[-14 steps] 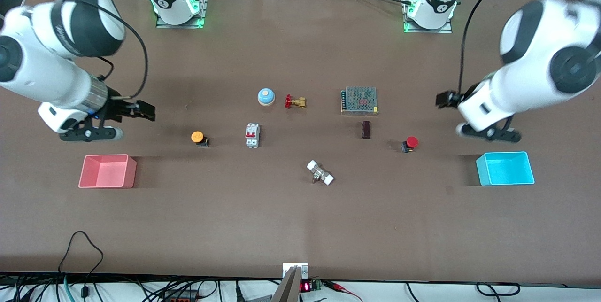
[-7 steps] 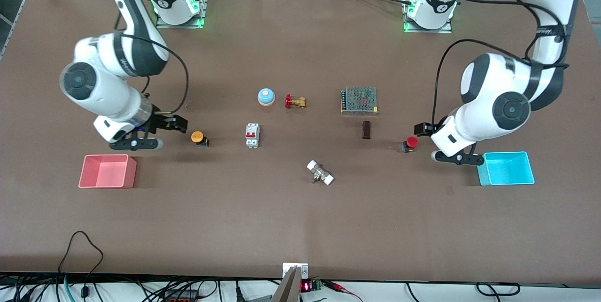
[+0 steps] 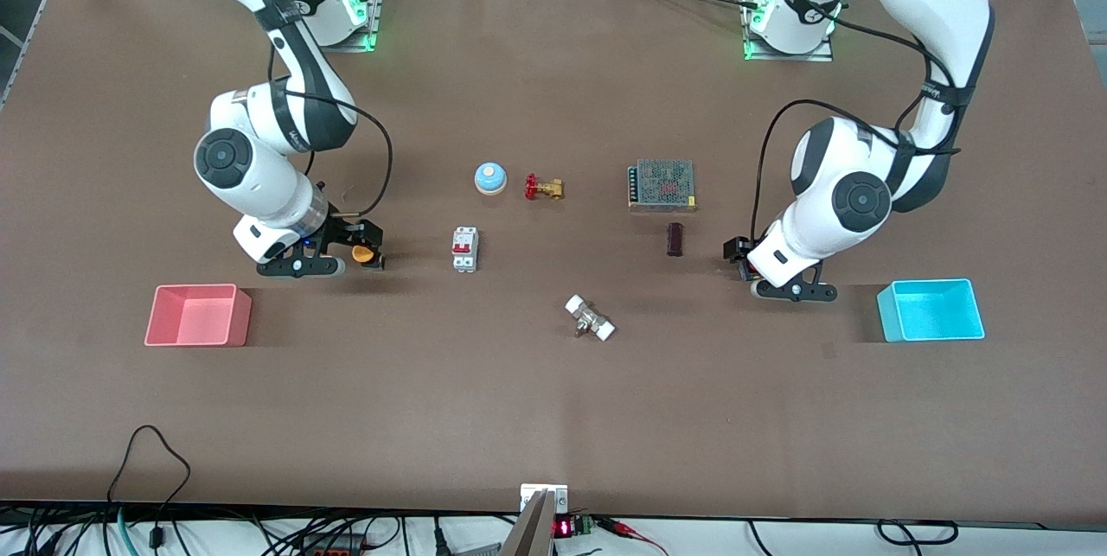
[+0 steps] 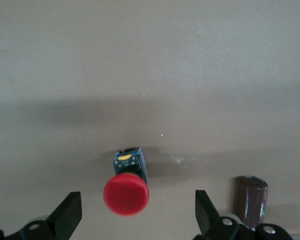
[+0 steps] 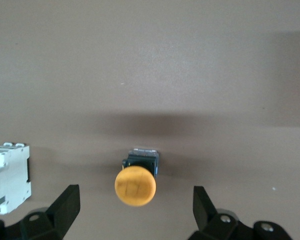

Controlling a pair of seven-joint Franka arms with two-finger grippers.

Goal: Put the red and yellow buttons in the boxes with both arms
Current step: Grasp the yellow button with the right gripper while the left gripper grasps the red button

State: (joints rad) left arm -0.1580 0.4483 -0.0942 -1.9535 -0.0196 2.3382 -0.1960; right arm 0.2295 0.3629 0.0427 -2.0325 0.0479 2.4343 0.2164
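The orange-yellow button (image 3: 363, 254) stands on the table, below my open right gripper (image 5: 135, 210), which is still well above it (image 3: 363, 241). The red button (image 4: 126, 194) lies on the table below my open left gripper (image 4: 137, 215); in the front view that gripper (image 3: 741, 258) hides the button. The pink box (image 3: 197, 315) stands at the right arm's end of the table, nearer the front camera than the yellow button. The cyan box (image 3: 931, 310) stands at the left arm's end.
A white circuit breaker (image 3: 464, 249), a blue dome bell (image 3: 489, 178), a red-handled brass valve (image 3: 543, 188), a mesh-topped power supply (image 3: 662, 184), a dark brown block (image 3: 675, 239) and a white-ended fitting (image 3: 590, 318) lie in the middle of the table.
Both arms have swung in from the table's ends and come down. The right gripper is now above the yellow button and the left gripper is above the red one. The buttons have not moved.
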